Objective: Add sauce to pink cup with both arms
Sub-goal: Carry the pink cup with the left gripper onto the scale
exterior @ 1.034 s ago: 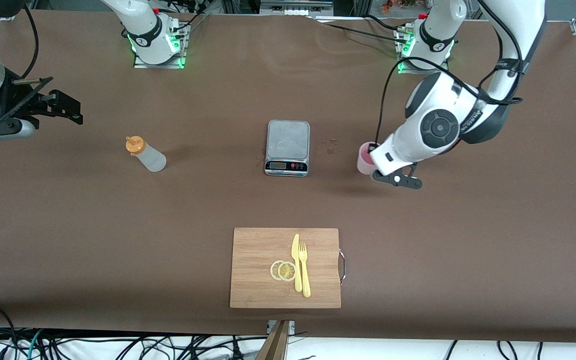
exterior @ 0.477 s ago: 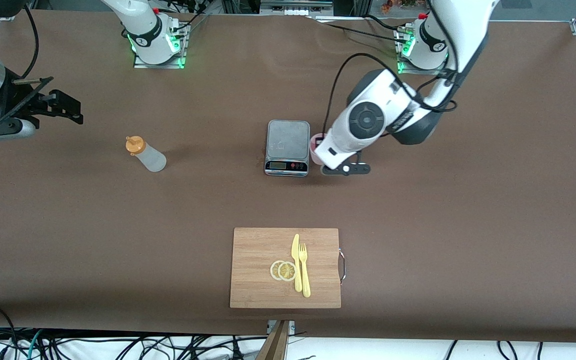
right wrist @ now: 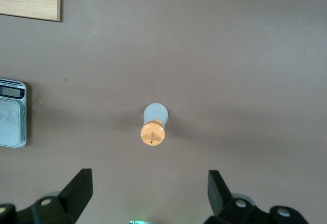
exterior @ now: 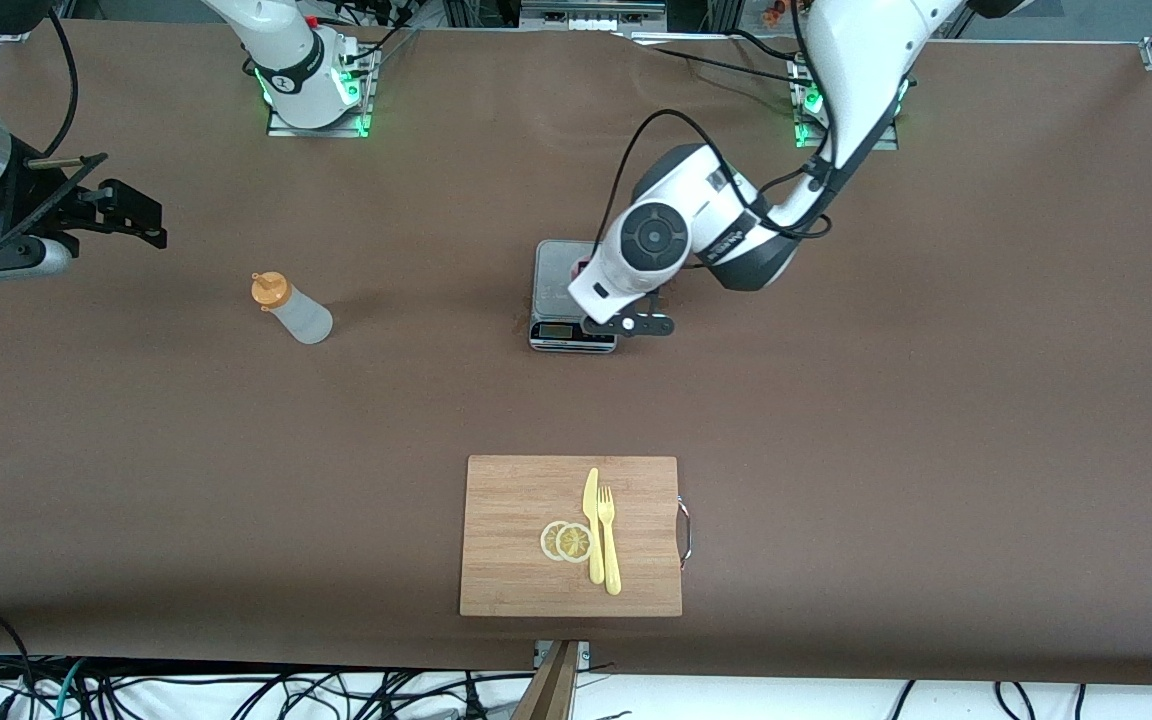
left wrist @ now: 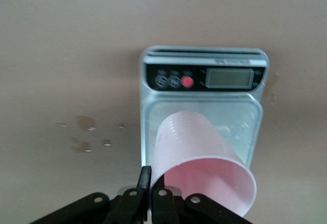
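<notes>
Carrying pink cup, clamped left claw now over scale — right claw spread, waiting.

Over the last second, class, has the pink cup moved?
Yes. The left hand, shut on the pink cup, has carried it from the left arm's end of the table to above the scale, which stayed put.

Pink cup, rim pinched, above scale.

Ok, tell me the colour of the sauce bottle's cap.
Orange cap, clearest in the right wrist view.
</notes>
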Available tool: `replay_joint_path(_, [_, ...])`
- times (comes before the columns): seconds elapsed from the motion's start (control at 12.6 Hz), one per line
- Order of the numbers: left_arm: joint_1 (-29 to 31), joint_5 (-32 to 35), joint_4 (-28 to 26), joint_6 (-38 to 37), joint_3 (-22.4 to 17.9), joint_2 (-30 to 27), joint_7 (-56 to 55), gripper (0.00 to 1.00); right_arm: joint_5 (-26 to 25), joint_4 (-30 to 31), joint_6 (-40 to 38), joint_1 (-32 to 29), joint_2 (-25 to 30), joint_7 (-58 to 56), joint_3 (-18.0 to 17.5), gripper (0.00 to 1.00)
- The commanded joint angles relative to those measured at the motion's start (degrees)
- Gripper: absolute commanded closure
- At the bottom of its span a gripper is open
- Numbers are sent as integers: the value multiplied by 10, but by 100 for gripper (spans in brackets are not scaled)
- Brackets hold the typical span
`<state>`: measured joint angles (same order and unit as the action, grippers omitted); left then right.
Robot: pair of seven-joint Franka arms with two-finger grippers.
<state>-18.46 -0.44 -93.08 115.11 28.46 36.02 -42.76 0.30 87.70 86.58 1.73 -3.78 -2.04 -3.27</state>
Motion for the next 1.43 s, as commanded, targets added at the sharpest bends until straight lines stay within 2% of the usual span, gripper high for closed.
replay_joint_path(0.0, [-28,-14,14,20,-5,14,5,100,-1,-4,-7,1,3,9,-2,0])
replay_joint_path(0.64, [-42,-7,8,26,-10,28,-3,100,0,-4,-6,1,3,9,-2,0])
replay_joint_path(0.72, [-42,-7,8,26,-10,30,-4,94,0,-4,-6,1,3,9,-2,0])
replay_joint_path(0.88, [-41,-7,9,26,-10,30,-6,24,0,-4,-5,1,3,9,-2,0])
replay_joint_path(0.95, [-40,-6,8,26,-10,28,-6,0,0,-4,-5,1,2,9,-2,0])
replay_joint_path(1.35, [-40,-15,12,22,-4,13,-17,0,0,-4,-5,0,3,9,-2,0])
